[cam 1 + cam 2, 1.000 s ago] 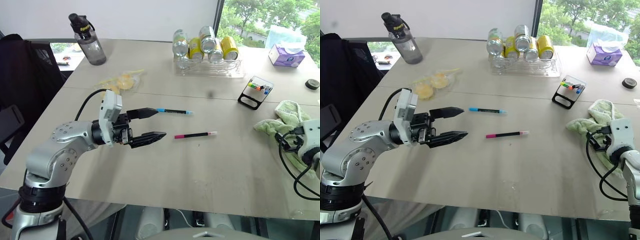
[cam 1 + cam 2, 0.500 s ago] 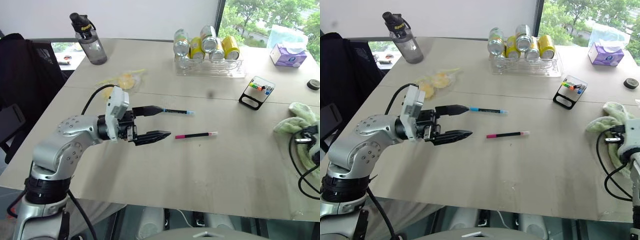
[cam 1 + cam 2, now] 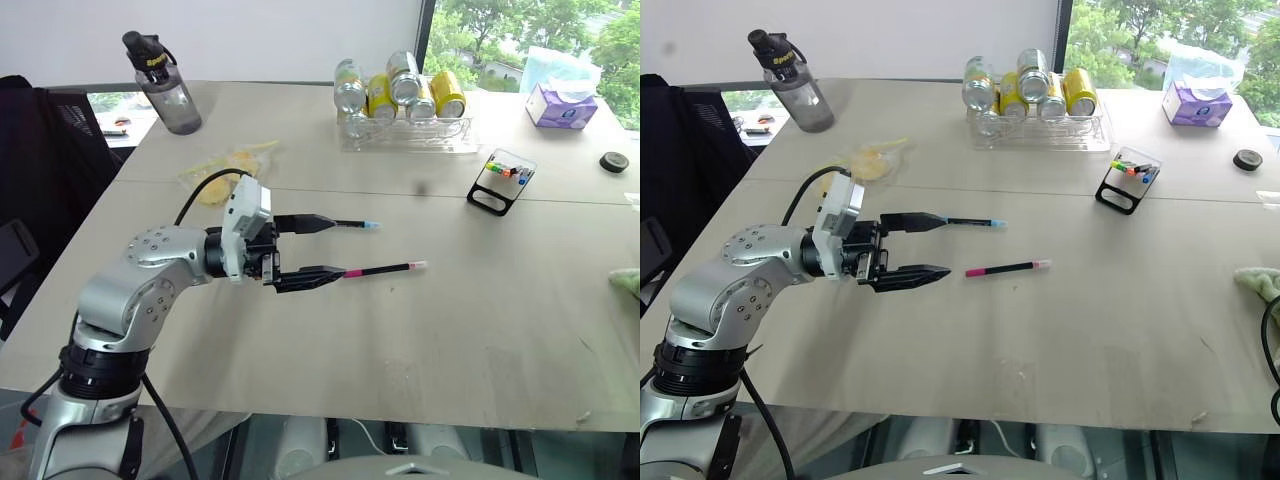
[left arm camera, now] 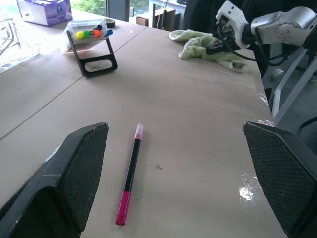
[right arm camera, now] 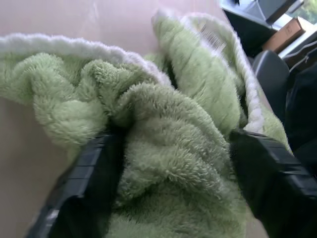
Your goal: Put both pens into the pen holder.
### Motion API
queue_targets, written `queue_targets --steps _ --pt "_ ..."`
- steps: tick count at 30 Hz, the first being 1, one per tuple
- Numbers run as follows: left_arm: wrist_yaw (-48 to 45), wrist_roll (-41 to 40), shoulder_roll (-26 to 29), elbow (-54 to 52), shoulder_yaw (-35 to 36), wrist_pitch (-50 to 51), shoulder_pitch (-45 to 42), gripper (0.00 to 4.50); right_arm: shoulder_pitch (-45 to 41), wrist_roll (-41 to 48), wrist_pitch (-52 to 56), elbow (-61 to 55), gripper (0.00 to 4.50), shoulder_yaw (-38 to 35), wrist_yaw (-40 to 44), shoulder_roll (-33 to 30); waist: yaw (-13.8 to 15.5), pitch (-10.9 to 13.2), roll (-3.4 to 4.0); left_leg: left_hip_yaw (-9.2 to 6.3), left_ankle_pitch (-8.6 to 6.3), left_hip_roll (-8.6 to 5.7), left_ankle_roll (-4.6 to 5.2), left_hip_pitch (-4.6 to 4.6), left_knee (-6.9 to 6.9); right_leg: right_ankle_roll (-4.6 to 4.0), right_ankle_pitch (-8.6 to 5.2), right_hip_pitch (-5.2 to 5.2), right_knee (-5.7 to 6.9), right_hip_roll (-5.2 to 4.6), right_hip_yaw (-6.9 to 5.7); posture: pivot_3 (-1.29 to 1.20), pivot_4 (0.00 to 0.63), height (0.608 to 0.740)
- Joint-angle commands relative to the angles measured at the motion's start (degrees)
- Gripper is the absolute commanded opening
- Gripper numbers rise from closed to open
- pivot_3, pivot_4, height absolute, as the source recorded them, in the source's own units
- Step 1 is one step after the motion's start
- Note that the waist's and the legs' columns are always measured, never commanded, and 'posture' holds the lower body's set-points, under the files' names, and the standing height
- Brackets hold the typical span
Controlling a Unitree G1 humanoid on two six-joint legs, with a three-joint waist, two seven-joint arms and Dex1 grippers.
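Two pens lie mid-table: the blue-ended pen (image 3: 352, 225) and, nearer me, the pink-ended pen (image 3: 385, 269). My left gripper (image 3: 336, 248) hovers open just left of them. Its far finger overlaps the blue pen's left end, and its near fingertip is at the pink pen's pink end. In the left wrist view the pink pen (image 4: 130, 173) lies ahead between the spread fingers. The black pen holder (image 3: 502, 185) stands at the far right with coloured caps inside. My right gripper (image 5: 173, 144) is open, its fingers spread wide with the green towel (image 5: 163, 99) bunched between them.
A clear tray of cans (image 3: 405, 100) stands at the back. A grey water bottle (image 3: 160, 70) is at the back left, with a yellow snack bag (image 3: 235, 165) nearer. A tissue box (image 3: 562, 105) and a black disc (image 3: 613, 162) sit far right. The towel (image 3: 628, 284) lies at the right edge.
The camera has shifted. My right gripper moved right, out of both eye views, dragging the green towel toward the right edge. The left gripper stands slightly closer to the pens, still open.
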Motion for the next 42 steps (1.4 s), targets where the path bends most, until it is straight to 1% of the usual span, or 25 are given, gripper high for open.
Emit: queue_targets --steps 1,3,4,6,8,11,12,15,17,19,21,25,26,28,30,32,34,35,36,38,40,42 --pt "-0.6 0.5 0.1 -0.1 0.8 -1.5 -0.7 4.5 -2.1 6.1 -5.3 -5.6 4.0 -2.3 5.1 1.6 0.1 0.0 0.01 0.0 0.0 0.0 0.0 0.0 0.0 0.0 0.0 0.0 0.0 0.01 0.0 0.0 0.15 0.739" --pt "-0.7 0.7 0.1 -0.1 0.9 -1.7 -0.4 4.5 -2.9 11.4 -7.7 -9.3 4.0 -2.1 9.9 3.6 0.3 0.0 0.01 -0.03 0.0 0.01 0.0 -0.01 0.0 -0.04 0.02 0.0 0.0 0.01 -0.02 0.0 0.15 0.739" --pt "-0.7 0.8 0.0 -0.1 0.9 -1.8 -0.3 4.5 -2.6 14.2 -7.1 -11.2 4.0 -1.7 12.5 4.3 0.3 0.0 0.02 -0.04 0.0 0.01 0.0 -0.02 0.0 -0.08 0.05 0.0 -0.01 0.02 -0.03 0.0 0.15 0.739" --pt "-0.7 1.3 0.1 -0.2 0.9 -2.2 0.5 4.5 0.6 18.5 -4.3 -16.9 4.0 1.4 17.7 4.9 0.5 0.0 0.03 -0.05 0.0 0.02 0.0 -0.05 -0.01 -0.15 0.09 0.0 -0.02 0.01 -0.05 0.0 0.15 0.739" --pt "-0.5 2.0 0.3 -0.2 0.8 -2.8 1.3 4.5 3.0 21.2 -3.4 -20.4 4.0 3.8 21.8 4.9 0.8 0.0 -0.02 -0.11 0.0 0.01 0.0 -0.09 -0.06 -0.16 0.09 -0.01 -0.08 -0.03 -0.13 0.0 0.15 0.739" --pt "-0.1 3.4 0.9 -0.4 1.0 -3.6 3.0 4.5 3.6 24.0 -0.8 -23.8 4.0 8.0 26.1 2.6 0.7 0.0 -0.02 -0.1 -0.01 0.0 0.02 -0.11 -0.06 -0.16 0.09 -0.02 -0.09 -0.09 -0.13 0.0 0.15 0.739" --pt "0.0 3.8 1.1 -0.4 1.1 -3.7 3.6 4.5 3.2 23.8 -0.1 -24.3 4.0 9.8 27.4 1.4 0.4 0.1 -0.01 -0.1 -0.02 0.0 0.02 -0.11 -0.05 -0.16 0.09 -0.02 -0.09 -0.1 -0.13 0.0 0.15 0.739" --pt "-0.7 6.9 3.8 0.2 1.3 -4.9 6.3 4.5 -0.4 15.6 -2.6 -23.8 4.0 19.8 31.5 -4.9 0.2 0.1 -0.06 -0.06 -0.02 0.0 0.03 -0.05 0.0 -0.15 0.09 -0.01 -0.04 -0.11 -0.11 0.0 0.15 0.739" --pt "-1.8 7.4 6.2 0.7 2.8 -4.9 8.4 4.5 -7.8 12.9 -2.9 -22.4 4.0 26.8 32.8 -6.4 -0.4 0.2 -0.15 -0.02 -0.02 0.01 0.04 0.01 -0.01 -0.16 0.09 -0.01 -0.02 -0.08 -0.07 0.0 0.15 0.739" --pt "-3.0 7.3 8.6 0.6 4.1 -4.9 10.4 4.5 -15.4 10.7 -3.6 -19.8 4.0 33.1 34.9 -5.9 -0.9 0.3 -0.18 -0.01 -0.02 0.07 0.04 0.04 -0.02 -0.17 0.1 -0.05 0.02 0.0 -0.04 0.0 0.15 0.739" --pt "-3.9 7.9 10.9 0.1 5.1 -5.0 12.6 4.5 -22.6 7.1 -6.3 -14.6 4.0 39.6 37.9 -4.0 -0.6 0.3 -0.25 -0.09 0.0 0.07 0.0 -0.08 -0.02 -0.2 0.1 -0.2 0.07 0.04 -0.09 0.0 0.15 0.739" --pt "-3.0 6.5 11.8 -2.4 8.0 -4.0 15.0 4.5 -32.7 1.4 -12.3 -0.5 4.0 48.5 42.6 1.5 0.5 0.3 -0.32 -0.09 0.02 0.07 -0.03 -0.33 0.01 -0.24 0.12 -0.37 0.01 0.01 -0.13 0.0 0.15 0.739" --pt "-2.5 5.9 11.8 -3.5 9.1 -3.5 16.0 4.5 -34.8 -0.3 -14.0 3.1 4.0 50.8 44.2 2.9 0.6 0.3 -0.32 -0.09 0.01 0.04 -0.01 -0.51 0.03 -0.24 0.12 -0.5 -0.03 -0.05 -0.16 0.0 0.15 0.739" --pt "-1.9 5.2 11.7 -4.9 10.4 -2.8 17.3 4.5 -37.0 -2.3 -16.3 7.5 4.0 53.3 46.3 4.4 0.6 0.3 -0.31 -0.14 -0.01 0.04 0.02 -0.83 0.16 -0.24 0.13 -0.7 -0.05 -0.12 -0.27 0.0 0.15 0.739" --pt "-1.4 4.5 11.6 -6.5 12.0 -2.1 19.2 4.5 -39.8 -4.0 -17.3 13.6 4.0 54.6 45.7 7.4 0.7 0.4 -0.31 -0.21 -0.01 0.04 0.03 -1.07 0.3 -0.23 0.12 -0.77 -0.07 -0.17 -0.41 0.0 0.15 0.739" --pt "-0.8 4.1 11.5 -7.6 13.1 -1.7 20.7 4.5 -41.5 -6.3 -19.2 18.7 4.0 55.7 45.8 8.9 0.4 0.4 -0.29 -0.19 -0.01 0.04 0.04 -1.08 0.34 -0.23 0.12 -0.77 -0.06 -0.22 -0.43 0.0 0.15 0.739" --pt "-0.3 3.6 11.5 -8.3 13.9 -1.3 21.3 4.5 -41.6 -7.6 -20.4 20.5 4.0 56.1 47.6 8.2 0.3 0.4 -0.29 -0.21 -0.01 0.04 0.04 -1.0 0.34 -0.23 0.13 -0.71 -0.01 -0.24 -0.45 0.0 0.15 0.739" --pt "-0.2 3.4 11.5 -8.5 14.2 -1.0 21.5 4.5 -41.5 -7.7 -20.8 20.8 3.48 56.1 48.6 7.9 0.3 0.4 -0.29 -0.26 -0.02 0.04 0.04 -0.95 0.34 -0.24 0.14 -0.67 0.01 -0.24 -0.51 0.0 0.15 0.739" --pt "0.0 3.1 11.5 -8.7 14.6 -0.8 21.7 4.5 -41.2 -7.6 -21.0 20.6 3.2 55.8 49.5 7.4 0.4 0.4 -0.29 -0.31 -0.02 0.04 0.04 -0.89 0.34 -0.24 0.14 -0.61 0.04 -0.24 -0.56 0.0 0.15 0.739" --pt "0.4 2.3 11.1 -8.9 15.1 -0.4 21.8 4.5 -40.7 -7.4 -21.6 19.7 2.39 55.3 50.4 6.7 0.5 0.4 -0.29 -0.42 -0.01 0.03 0.04 -0.78 0.35 -0.26 0.15 -0.48 0.08 -0.26 -0.65 0.0 0.15 0.739" --pt "0.7 1.6 10.8 -8.8 15.2 -0.3 21.8 4.5 -40.3 -7.3 -21.9 19.0 1.46 54.8 50.8 6.5 0.5 0.4 -0.28 -0.47 -0.01 0.03 0.03 -0.76 0.37 -0.29 0.16 -0.42 0.09 -0.27 -0.71 0.0 0.15 0.739" --pt "1.9 -0.3 8.8 -8.1 14.9 0.4 20.4 4.5 -39.4 -6.3 -21.3 16.8 0.45 54.0 50.8 6.4 0.4 0.4 -0.28 -0.47 -0.01 0.03 0.03 -0.75 0.4 -0.29 0.17 -0.4 0.09 -0.28 -0.71 0.0 0.15 0.739"
